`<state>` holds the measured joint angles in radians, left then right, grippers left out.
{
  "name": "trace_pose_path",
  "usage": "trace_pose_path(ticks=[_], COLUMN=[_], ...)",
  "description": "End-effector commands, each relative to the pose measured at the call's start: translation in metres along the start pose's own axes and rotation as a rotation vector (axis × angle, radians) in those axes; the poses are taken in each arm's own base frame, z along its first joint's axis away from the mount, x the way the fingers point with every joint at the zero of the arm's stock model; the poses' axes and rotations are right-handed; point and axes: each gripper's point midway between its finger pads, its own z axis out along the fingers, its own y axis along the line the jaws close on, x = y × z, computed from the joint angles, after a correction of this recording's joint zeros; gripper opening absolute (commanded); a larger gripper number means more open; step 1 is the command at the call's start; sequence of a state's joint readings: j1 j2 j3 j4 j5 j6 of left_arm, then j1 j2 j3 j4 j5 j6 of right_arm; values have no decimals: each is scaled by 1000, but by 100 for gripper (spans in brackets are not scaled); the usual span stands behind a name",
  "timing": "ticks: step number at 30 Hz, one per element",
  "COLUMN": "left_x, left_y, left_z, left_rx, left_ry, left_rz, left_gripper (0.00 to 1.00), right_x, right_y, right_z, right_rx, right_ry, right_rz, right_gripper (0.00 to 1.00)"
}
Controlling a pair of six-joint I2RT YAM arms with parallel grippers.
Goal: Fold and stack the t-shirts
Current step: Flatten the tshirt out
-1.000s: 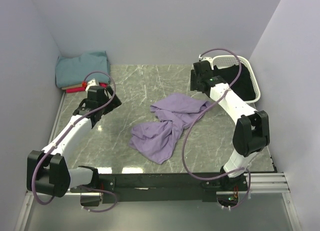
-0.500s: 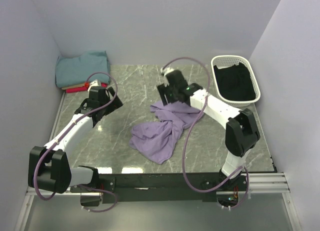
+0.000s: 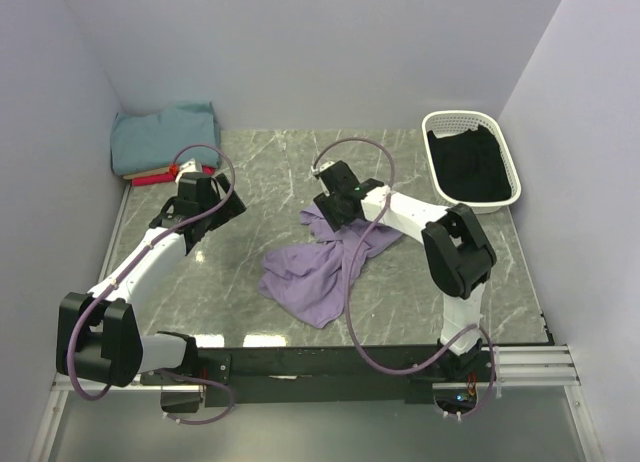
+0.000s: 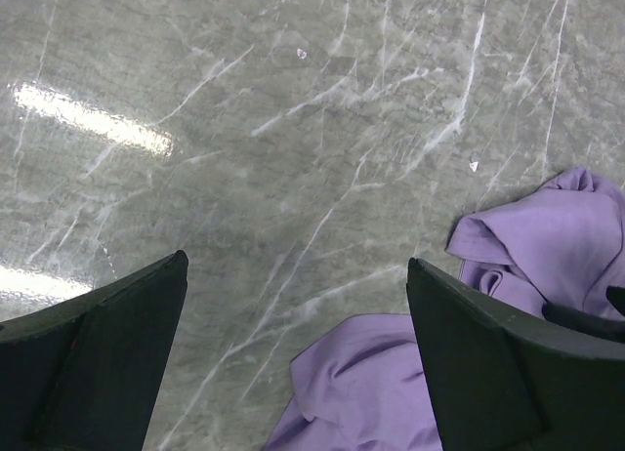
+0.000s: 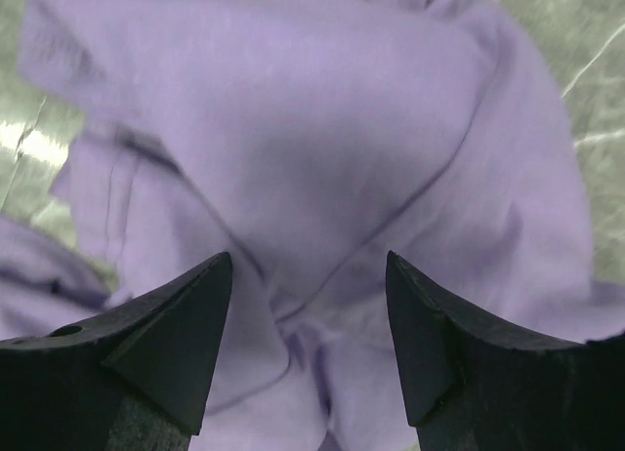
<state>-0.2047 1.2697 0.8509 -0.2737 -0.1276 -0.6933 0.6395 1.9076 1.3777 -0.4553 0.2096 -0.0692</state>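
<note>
From above, the lavender t-shirt (image 3: pixel 320 267) lies crumpled at mid-counter (image 3: pixel 270 167), its long axis slanting from the far right down toward the near left. The teal shirt (image 3: pixel 165 134) sits folded over the tan (image 3: pixel 148 175) and red (image 3: pixel 196 169) ones in the far left corner. Only this view shows them and the basket (image 3: pixel 505 160) in the far right corner.

The left wrist view shows the left gripper (image 4: pixel 293 275) spread wide and empty over bare marble, cloth beside one finger.

The right wrist view shows the right gripper (image 5: pixel 308 266) parted just above the shirt's folds; whether it touches them cannot be told.
</note>
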Motion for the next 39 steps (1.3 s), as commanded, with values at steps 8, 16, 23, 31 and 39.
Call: trace_pose_path(ticks=[8, 16, 23, 31, 39], left_x=[-6, -6, -7, -1, 1], left_y=[-8, -7, -9, -15, -10], left_z=[0, -1, -1, 2, 5], left_rx=[32, 27, 34, 65, 41], left_ry=[-19, -21, -19, 8, 15], left_rz=[15, 12, 15, 22, 31], left_gripper=[99, 100, 100, 99, 99], right_x=[-13, -36, -99, -116, -100], right_y=[-15, -31, -80, -125, -100], right_z=[21, -5, -100, -85, -50], right_rx=[133, 206, 359, 385, 218], right_ry=[33, -70, -344, -276, -226], right_rz=[-27, 18, 134, 196, 166], right_gripper=[65, 19, 22, 23, 34])
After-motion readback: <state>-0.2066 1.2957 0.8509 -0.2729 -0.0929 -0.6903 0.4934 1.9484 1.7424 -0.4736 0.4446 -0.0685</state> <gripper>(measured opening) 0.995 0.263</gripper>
